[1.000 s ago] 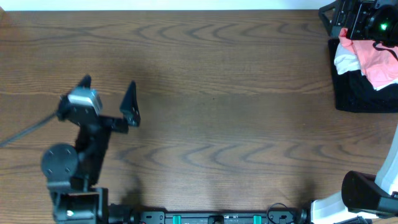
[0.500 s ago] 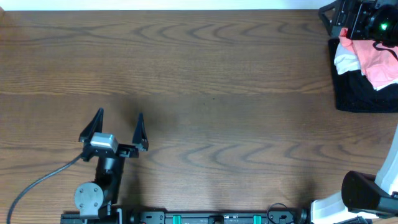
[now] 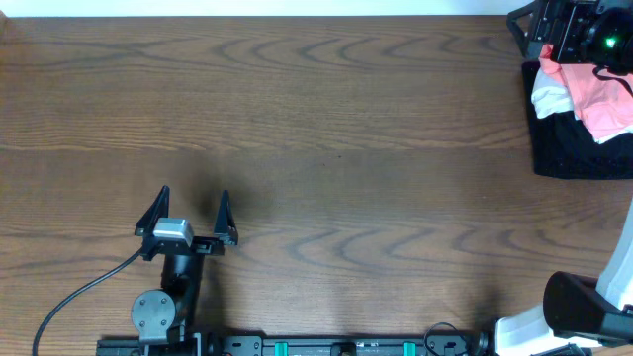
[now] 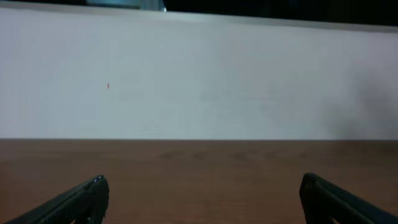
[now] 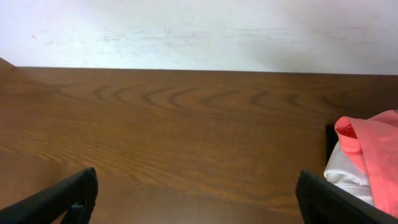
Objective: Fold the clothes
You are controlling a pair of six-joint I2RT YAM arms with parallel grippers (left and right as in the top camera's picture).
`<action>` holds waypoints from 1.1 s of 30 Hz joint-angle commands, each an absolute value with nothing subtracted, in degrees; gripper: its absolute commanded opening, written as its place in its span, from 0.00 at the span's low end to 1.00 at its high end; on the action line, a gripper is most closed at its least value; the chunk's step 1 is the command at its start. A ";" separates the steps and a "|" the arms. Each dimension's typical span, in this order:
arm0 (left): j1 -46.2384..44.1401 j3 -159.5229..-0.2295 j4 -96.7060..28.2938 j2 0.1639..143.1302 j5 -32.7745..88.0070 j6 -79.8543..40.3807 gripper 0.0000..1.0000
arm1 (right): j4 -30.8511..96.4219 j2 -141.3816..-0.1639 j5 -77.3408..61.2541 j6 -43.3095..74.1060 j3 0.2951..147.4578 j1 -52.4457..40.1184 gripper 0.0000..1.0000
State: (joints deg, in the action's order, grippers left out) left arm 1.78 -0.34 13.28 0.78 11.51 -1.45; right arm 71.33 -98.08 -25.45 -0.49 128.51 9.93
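The broad brown wood-grain table (image 3: pixel 396 119) runs open leftward from the black textured mat (image 3: pixel 564 158), which sits at its right edge. On that mat the salmon-pink thin shirt (image 3: pixel 605 99) lies crumpled against white garments (image 3: pixel 549 94). We would pinch only pink cloth, then drag it left off the mat's edge. Our right gripper (image 5: pixel 196 177), near the mat, is spread wide. Our left gripper (image 3: pixel 193 193), well left of the mat, is spread and empty.

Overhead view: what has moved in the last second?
The left hand drew back toward the near edge of the table, open and holding nothing. The pink shirt, white garment and black mat at the right stayed put.
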 commanded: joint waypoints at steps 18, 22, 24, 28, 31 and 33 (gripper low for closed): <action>2.07 -0.23 -3.18 0.27 9.76 -1.28 0.98 | 71.44 -98.04 -25.28 -1.10 128.44 9.30 0.99; 2.09 -0.23 -3.18 0.27 9.78 -1.30 0.98 | 71.42 -98.04 -25.28 -1.13 128.44 9.30 0.99; 2.07 -0.23 -3.18 0.27 9.78 -1.28 0.98 | 71.44 -98.04 -25.28 -1.13 128.44 9.30 0.99; 2.09 -0.23 -3.18 0.27 9.76 -1.28 0.98 | 71.42 -98.04 -25.28 -1.10 128.44 9.30 0.99; 2.09 -0.23 -3.18 0.27 9.76 -1.28 0.98 | 71.44 -98.04 -25.28 -1.13 128.44 9.30 0.99; 2.09 -0.23 -3.18 0.27 9.78 -1.28 0.98 | 71.44 -98.04 -25.28 -1.13 128.44 9.30 0.99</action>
